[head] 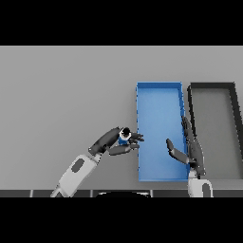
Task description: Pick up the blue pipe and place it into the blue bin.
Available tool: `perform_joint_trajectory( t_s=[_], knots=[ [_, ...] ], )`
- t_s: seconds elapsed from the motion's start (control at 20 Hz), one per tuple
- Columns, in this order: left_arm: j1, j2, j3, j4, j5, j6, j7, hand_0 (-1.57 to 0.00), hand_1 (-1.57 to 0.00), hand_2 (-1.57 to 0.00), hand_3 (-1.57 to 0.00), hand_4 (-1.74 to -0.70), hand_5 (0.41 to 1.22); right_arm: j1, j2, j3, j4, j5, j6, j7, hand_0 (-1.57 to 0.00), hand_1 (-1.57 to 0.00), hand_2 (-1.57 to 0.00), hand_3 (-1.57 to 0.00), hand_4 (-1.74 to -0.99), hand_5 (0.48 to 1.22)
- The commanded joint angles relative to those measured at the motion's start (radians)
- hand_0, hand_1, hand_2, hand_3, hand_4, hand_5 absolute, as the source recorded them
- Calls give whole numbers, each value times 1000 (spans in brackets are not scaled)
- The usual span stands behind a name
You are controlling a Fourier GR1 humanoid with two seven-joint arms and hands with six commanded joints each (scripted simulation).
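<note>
My left hand (118,141) pinches the short blue pipe (124,136) between curled fingers and thumb, just beside the left wall of the blue bin (139,109). My right hand (189,148) hovers over the bin's near right corner, fingers straight. A dark bin (211,86) sits right of it.

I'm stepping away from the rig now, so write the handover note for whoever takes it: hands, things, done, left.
Left hand: shut on the blue pipe, just left of the blue bin, near its left wall.
Right hand: open, idle, over the bin's right edge, beside the black bin.
Done: pipe grasped and brought up to the bin.
Left: carry it over the wall and release it inside the blue bin.
</note>
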Motion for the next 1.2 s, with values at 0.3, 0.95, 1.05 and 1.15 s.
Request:
perform_joint_trajectory(
  t_s=[0.3, 0.95, 1.05, 1.15],
  knots=[
    [9, -14, 17, -12, -6, -22, 16, -1571, -1571, -1571, -1571, -1467, 1221, -186, -177, 35, -177, -357, 250, 301, 1, -11, -106, 0, -1247, 568],
    [-9, -48, 55, 17, -38, -71, 11, -1571, -1571, -1571, -1571, -1464, 1221, -537, -171, 241, -176, -379, 346, 520, 1, 0, -48, 1, -1253, 554],
    [-14, -50, 70, 21, -13, -97, 36, -1571, -1571, -1571, -1571, -1467, 1221, -603, -155, 255, -149, -368, 340, 550, -3, -10, -59, 1, -1232, 545],
    [-11, -59, 71, 25, -21, -103, 32, -1571, -1571, -1571, -1571, -1470, 1221, -646, -150, 270, -131, -366, 358, 570, -11, -20, -71, 1, -1209, 534]
  ],
)
